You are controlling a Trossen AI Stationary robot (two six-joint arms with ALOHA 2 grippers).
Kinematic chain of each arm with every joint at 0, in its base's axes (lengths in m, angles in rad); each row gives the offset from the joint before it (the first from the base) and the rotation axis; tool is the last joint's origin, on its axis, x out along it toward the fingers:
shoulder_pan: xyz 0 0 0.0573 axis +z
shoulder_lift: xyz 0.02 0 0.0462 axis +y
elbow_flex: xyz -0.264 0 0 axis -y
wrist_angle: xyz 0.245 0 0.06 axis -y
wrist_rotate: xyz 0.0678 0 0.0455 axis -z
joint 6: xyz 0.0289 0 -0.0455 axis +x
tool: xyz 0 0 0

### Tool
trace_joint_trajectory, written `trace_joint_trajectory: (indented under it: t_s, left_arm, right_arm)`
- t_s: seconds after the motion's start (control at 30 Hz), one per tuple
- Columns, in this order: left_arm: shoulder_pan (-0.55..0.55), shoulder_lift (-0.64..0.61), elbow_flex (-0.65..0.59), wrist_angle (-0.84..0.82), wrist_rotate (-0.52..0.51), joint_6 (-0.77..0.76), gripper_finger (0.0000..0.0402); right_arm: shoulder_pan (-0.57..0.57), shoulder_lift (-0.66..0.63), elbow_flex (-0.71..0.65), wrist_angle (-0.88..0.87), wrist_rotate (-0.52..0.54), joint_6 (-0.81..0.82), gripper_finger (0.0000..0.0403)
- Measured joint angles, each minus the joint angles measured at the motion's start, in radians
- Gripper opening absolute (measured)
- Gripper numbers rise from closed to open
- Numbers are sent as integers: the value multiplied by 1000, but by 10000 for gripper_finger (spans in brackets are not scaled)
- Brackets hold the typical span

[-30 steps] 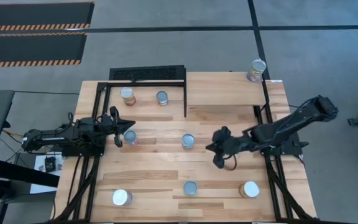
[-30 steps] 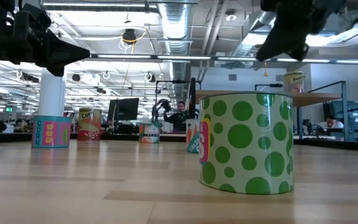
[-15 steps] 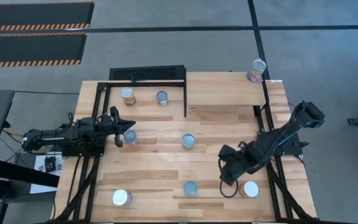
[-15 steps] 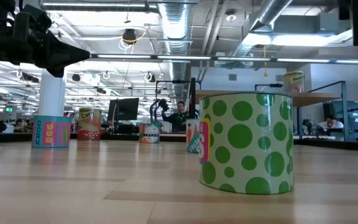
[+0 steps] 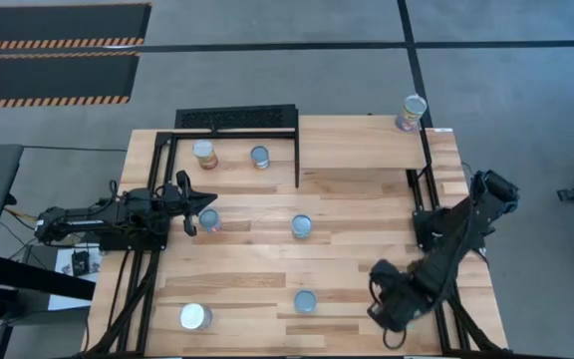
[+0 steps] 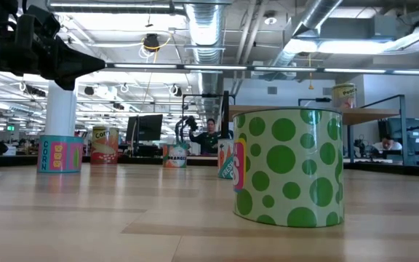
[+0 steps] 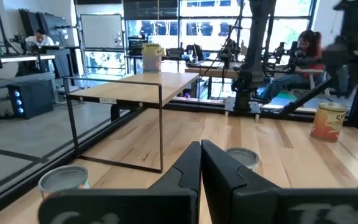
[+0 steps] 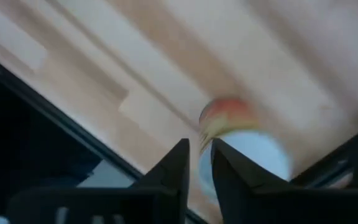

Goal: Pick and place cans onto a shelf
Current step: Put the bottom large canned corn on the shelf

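A: What do the cans look like, and where are they?

B: Small round tins with silvery or white tops. One can [image 5: 412, 112] stands at the far right corner of the shelf [image 5: 367, 142]. Two sit under the black frame [image 5: 235, 132] on the left, another [image 5: 302, 226] in the middle of the table [image 5: 267, 264], one [image 5: 305, 301] near the front edge, and a white-topped one [image 5: 195, 317] at the front left. From table height the nearest is a white can with green dots [image 6: 288, 167].

A: And the right gripper?

B: The right gripper [image 5: 392, 309] is low over the front right of the table. Its own camera shows a white-topped can with an orange label [image 8: 244, 149] just past the fingertips [image 8: 180, 163], with a narrow gap between the two fingers, nothing in it (not touching the can, as far as I can tell).

A: The left one?

B: The left gripper [image 5: 205, 204] waits at the left side, fingers pressed together and empty, beside a can [image 5: 209, 220].

A: Anything hard to make out?

B: From above, the right arm covers the orange can completely. The wrist picture is smeared, so its label can't be read.
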Motion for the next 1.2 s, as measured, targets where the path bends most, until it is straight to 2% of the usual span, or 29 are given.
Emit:
trace_joint_trajectory:
  t_s: [0.13, 0.3, 0.57, 0.77, 0.93, 1.07, 1.2]
  left_arm:
    - [0, 0, 0, 3, 0, 0, 0]
    - [0, 0, 0, 6, 0, 1, 0]
    - [0, 0, 0, 6, 0, -1, 0]
    - [0, 0, 0, 6, 0, -4, 0]
    - [0, 0, 0, 7, 0, -5, 0]
    - [0, 0, 0, 8, 0, -5, 0]
    - [0, 0, 0, 12, 0, -16, 0]
  right_arm:
    - [19, 54, 14, 4, -62, 19, 132]
    - [17, 115, 83, -45, -82, 3, 167]
    - [9, 204, 111, -123, -147, -1, 174]
    - [2, 245, 113, -117, -172, -27, 163]
    - [-18, 261, 113, -103, -194, -111, 141]
    - [-41, 261, 113, -105, -202, -182, 101]
    - [-62, 246, 112, -100, -180, -271, 44]
